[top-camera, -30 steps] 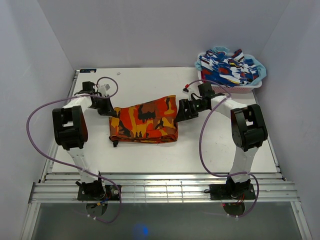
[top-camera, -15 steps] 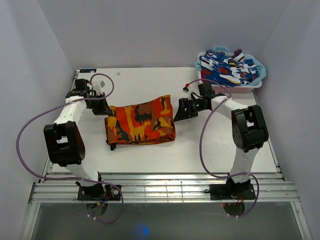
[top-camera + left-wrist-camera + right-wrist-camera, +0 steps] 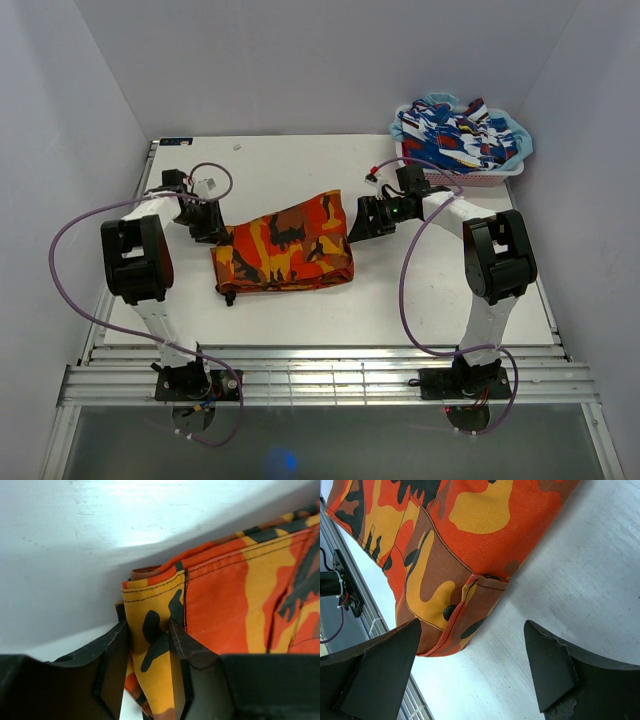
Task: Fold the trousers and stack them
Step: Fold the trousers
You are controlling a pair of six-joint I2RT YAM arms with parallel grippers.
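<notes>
The trousers (image 3: pixel 285 245), orange, red and yellow camouflage with dark blotches, lie folded into a rough rectangle in the middle of the white table (image 3: pixel 300 165). My left gripper (image 3: pixel 212 232) is partly open at their left edge; in the left wrist view (image 3: pixel 150 640) a yellow and black fold of the trousers (image 3: pixel 220 595) sits between the fingers (image 3: pixel 182 645). My right gripper (image 3: pixel 358 222) is open just off the right end of the trousers, its fingers (image 3: pixel 547 667) wide apart over bare table, with the buttoned corner of the trousers (image 3: pixel 455 580) ahead of it.
A pink basket (image 3: pixel 505 170) heaped with blue, white and red clothes (image 3: pixel 455 135) stands at the back right corner. Purple cables loop from both arms. White walls close in the table on the left, back and right.
My left gripper has swung out left and come back right, pulling the left edge of the trousers with it. The cloth has shifted and bunched slightly. The right gripper has barely moved.
</notes>
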